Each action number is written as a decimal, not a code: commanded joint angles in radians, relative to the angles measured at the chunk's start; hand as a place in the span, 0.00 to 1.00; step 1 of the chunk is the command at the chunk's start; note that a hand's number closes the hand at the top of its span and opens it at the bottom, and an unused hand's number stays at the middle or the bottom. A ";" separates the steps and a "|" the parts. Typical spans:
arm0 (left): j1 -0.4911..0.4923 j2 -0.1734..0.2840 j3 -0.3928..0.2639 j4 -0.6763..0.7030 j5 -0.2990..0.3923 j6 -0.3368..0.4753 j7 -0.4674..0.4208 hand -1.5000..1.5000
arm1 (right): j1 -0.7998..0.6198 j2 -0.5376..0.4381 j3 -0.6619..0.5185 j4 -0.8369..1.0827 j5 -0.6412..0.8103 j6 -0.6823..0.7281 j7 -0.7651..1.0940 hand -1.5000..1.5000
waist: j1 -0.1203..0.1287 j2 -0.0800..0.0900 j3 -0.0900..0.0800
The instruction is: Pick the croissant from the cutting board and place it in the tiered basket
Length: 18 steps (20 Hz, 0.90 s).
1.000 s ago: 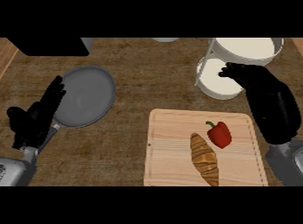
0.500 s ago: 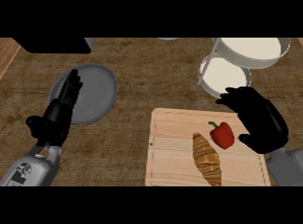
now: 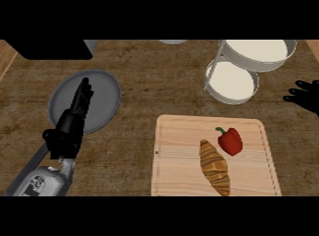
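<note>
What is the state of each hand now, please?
Left hand: open, fingers straight, holding nothing.
Right hand: open at the right edge, holding nothing.

A dark wood-grain counter (image 3: 155,92) fills the frame. Directly on it lie a grey frying pan at left, a cutting board (image 3: 182,170) at lower centre, and a tiered basket (image 3: 247,69) at upper right.

Croissant (image 3: 215,167) on cutting board (image 3: 182,175) w/ red pepper (image 3: 230,141); tiered basket (image 3: 247,69) behind.
</note>
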State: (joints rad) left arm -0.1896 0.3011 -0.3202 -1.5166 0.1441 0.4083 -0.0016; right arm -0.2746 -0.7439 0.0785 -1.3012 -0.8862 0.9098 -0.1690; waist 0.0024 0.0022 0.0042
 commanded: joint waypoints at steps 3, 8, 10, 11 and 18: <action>0.032 -0.010 -0.006 0.004 -0.021 0.023 -0.018 0.50 | -0.118 -0.170 -0.115 -0.166 0.315 0.090 -0.052 0.00 | -0.006 -0.012 -0.001; 0.005 -0.002 0.021 0.014 -0.012 0.017 0.000 0.50 | -0.122 -0.166 -0.108 -0.443 0.610 0.005 -0.058 0.00 | -0.023 -0.010 -0.001; 0.000 -0.027 0.000 0.001 -0.028 0.033 0.010 0.50 | -0.103 -0.171 -0.098 -0.528 0.676 -0.018 -0.040 0.00 | -0.021 -0.009 -0.002; 0.012 0.006 0.019 -0.009 -0.019 0.010 0.014 0.50 | -0.075 -0.149 -0.075 -0.593 0.714 -0.049 -0.023 0.00 | -0.018 -0.009 -0.003; 0.001 -0.029 0.036 0.014 -0.043 -0.029 0.005 0.50 | 0.053 -0.053 -0.019 -0.779 0.855 -0.078 0.079 0.00 | -0.007 -0.003 -0.005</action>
State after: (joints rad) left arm -0.1727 0.2709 -0.3156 -1.5281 0.0976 0.4232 0.0159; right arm -0.2592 -0.8466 0.0273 -1.9801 -0.0870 0.8405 -0.1523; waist -0.0100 -0.0039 0.0007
